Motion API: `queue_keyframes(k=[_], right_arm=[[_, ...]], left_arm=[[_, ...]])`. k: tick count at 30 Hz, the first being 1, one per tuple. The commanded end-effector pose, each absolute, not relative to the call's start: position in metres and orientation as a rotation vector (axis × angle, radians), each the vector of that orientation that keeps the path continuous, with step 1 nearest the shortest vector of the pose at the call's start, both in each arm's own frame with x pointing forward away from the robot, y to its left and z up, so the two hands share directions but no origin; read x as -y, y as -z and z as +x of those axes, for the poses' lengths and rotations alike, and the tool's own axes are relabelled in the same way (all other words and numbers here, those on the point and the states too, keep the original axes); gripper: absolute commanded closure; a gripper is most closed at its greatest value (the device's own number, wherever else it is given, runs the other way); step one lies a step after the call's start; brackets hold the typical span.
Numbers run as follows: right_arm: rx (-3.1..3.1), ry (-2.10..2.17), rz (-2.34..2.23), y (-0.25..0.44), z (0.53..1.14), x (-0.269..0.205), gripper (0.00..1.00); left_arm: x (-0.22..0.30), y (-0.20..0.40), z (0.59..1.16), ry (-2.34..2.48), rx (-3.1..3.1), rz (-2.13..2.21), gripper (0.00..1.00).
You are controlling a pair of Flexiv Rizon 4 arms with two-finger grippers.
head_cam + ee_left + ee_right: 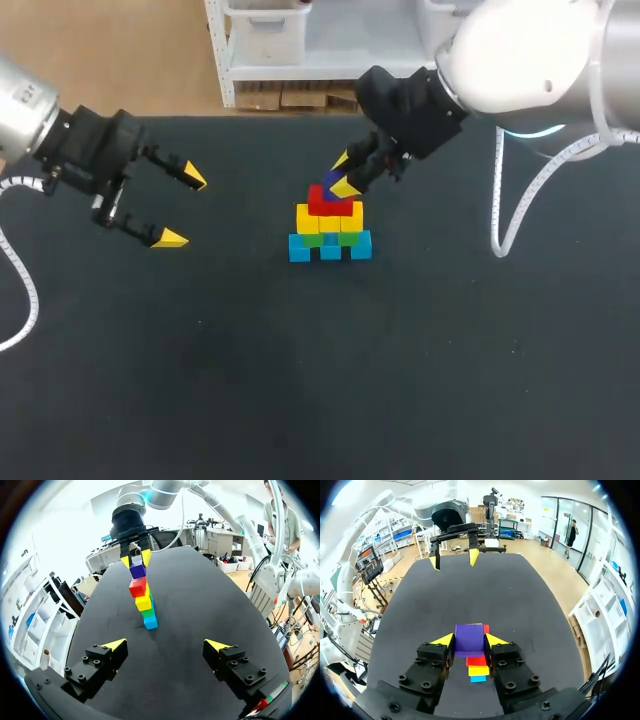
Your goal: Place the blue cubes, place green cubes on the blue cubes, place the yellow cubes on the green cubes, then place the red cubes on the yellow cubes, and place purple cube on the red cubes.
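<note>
done: blue cubes (330,250), green cubes (347,238), yellow cubes (330,221), red cubes (335,207) stacked mid-desk | right jaws: clamped on purple cube (469,637) atop red | todo: release | left jaws: wide apart, empty, near left edge

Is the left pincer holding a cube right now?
No, the left pincer is open and empty; the purple cube is gripped by the right pincer.

The stacked cubes (329,228) look like smooth plastic, the black table (300,380) matt, the right arm (520,50) white and glossy.
</note>
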State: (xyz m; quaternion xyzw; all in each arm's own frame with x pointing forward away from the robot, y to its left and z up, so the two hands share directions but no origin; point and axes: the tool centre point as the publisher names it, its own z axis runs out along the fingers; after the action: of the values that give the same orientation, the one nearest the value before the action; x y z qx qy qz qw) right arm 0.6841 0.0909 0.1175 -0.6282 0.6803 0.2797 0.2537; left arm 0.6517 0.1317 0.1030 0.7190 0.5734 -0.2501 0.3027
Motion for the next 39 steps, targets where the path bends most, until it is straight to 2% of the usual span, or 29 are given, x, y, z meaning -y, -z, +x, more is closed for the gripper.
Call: queue_keyframes(k=[1, 28, 30, 31, 33, 39], right_arm=[[-1.851, -0.757, -1.706, -0.1159, 0.6841, -0.0931, 1.0], [-1.857, -0.755, -1.697, -0.1146, 0.6893, -0.0931, 1.0], [-1.856, -0.755, -1.698, -0.1145, 0.6895, -0.0932, 0.96], [-1.856, -0.756, -1.698, -0.1145, 0.6897, -0.0933, 0.91], [-1.857, -0.756, -1.697, -0.1144, 0.6899, -0.0933, 0.86], [-1.861, -0.756, -1.698, -0.113, 0.6914, -0.0934, 0.81]], left_arm=[[-0.1326, -0.1022, 0.6519, 0.663, -1.515, 1.906, 0.0], [-0.1326, -0.1022, 0.6519, 0.663, -1.515, 1.906, 0.0], [-0.1326, -0.1022, 0.6519, 0.663, -1.515, 1.906, 0.0], [-0.1326, -0.1022, 0.6519, 0.663, -1.515, 1.906, 0.0], [-0.1326, -0.1022, 0.6519, 0.663, -1.515, 1.906, 0.0], [-0.1326, -0.1022, 0.6519, 0.663, -1.515, 1.906, 0.0]])
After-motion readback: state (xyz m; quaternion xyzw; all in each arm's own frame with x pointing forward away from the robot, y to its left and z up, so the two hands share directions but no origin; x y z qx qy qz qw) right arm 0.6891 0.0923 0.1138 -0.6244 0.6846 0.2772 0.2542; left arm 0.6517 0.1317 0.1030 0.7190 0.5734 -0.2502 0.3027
